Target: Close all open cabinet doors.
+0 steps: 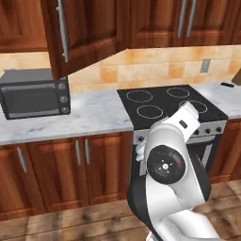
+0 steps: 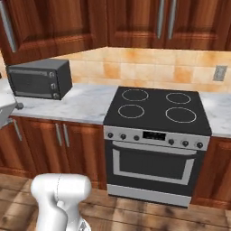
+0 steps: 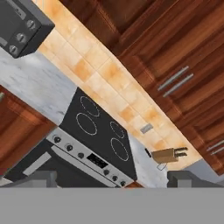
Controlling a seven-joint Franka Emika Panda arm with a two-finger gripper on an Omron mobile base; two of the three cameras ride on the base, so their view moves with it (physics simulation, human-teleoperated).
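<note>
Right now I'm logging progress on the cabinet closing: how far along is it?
Done: the pair of tall reddish-brown upper doors above the black stove sits flush. In hand: nothing yet; the arm is folded low, with the gripper's dark finger tips apart and touching nothing. Left: the glossy upper door above the grey microwave swings out over the counter.

I count 1 open upper cabinet door and 2 shut ones beside it, 1 microwave, 1 stove with 4 burner rings, 1 knife block, 1 wall outlet.
</note>
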